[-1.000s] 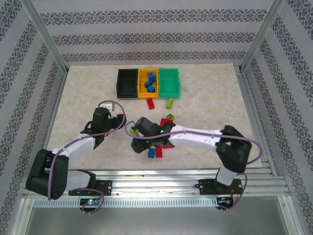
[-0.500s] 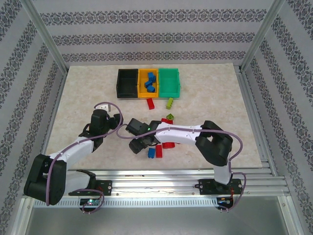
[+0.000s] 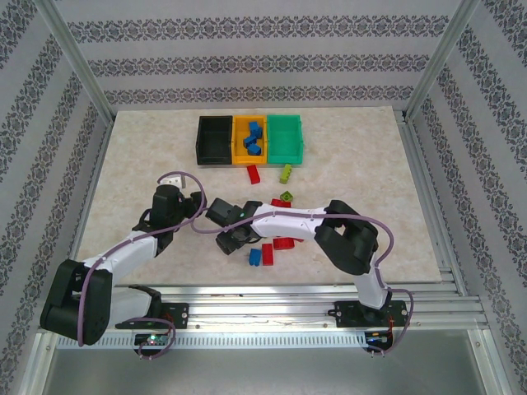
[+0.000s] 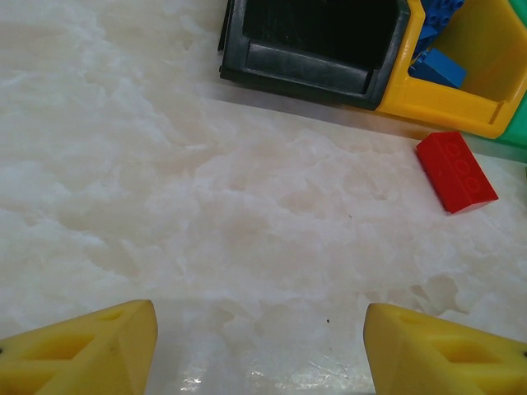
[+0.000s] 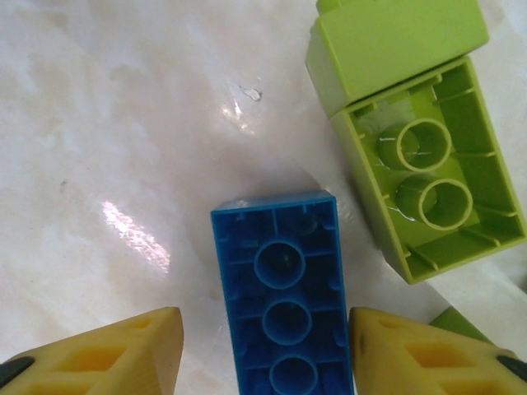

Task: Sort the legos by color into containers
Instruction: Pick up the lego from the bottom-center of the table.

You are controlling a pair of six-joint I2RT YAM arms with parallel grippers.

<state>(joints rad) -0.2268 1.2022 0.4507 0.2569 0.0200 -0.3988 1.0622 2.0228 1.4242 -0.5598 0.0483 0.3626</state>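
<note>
The right tool (image 5: 262, 358), spread apart, straddles an upturned blue lego (image 5: 280, 288) on the desk (image 5: 99, 123), with a lime lego (image 5: 428, 206) at one o'clock; the grasp seems in hand, calling next for closing and a carry to the yellow bin (image 3: 236, 141) at twelve, while the left tool (image 4: 259, 346) gapes idle.

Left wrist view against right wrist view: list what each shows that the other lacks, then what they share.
Left wrist view: the black bin, the orange-yellow bin holding blue bricks, a strip of the teal bin, and a red brick lying on the tabletop.
Right wrist view: an upturned blue brick between the right tool's fingers, beside an upturned lime green brick with another lime brick at its far end.
Shared: the pale marbled tabletop and yellow fingers, with the left tool also open.
</note>
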